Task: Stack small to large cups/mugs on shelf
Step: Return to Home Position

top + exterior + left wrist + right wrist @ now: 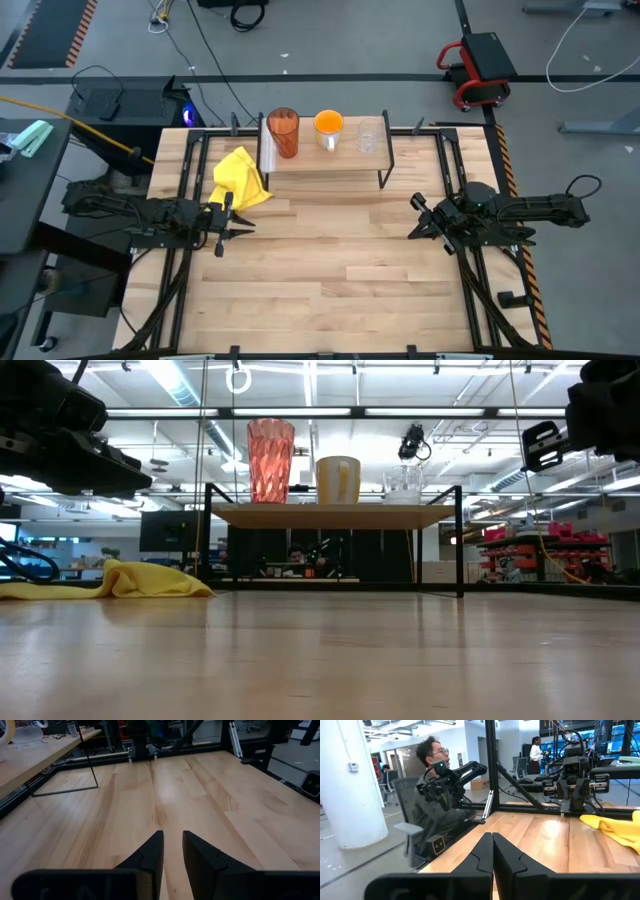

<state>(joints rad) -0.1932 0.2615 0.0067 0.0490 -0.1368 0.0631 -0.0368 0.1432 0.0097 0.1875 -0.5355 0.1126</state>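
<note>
High view: lining up on the shelf at twelve o'clock, ribbed tumbler, orange mug, clear cup. Hovering at nine, left gripper, jaws slightly parted; at three, right gripper, jaws clenched, empty. Worth retracting slowly, skirting the yellow cloth.

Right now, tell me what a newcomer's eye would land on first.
Three vessels stand in a row on the shelf: ribbed tumbler, orange mug, clear cup. A yellow cloth lies crumpled on the table by the shelf's left end. The left pincer and right pincer hang empty at the table's sides.
</note>
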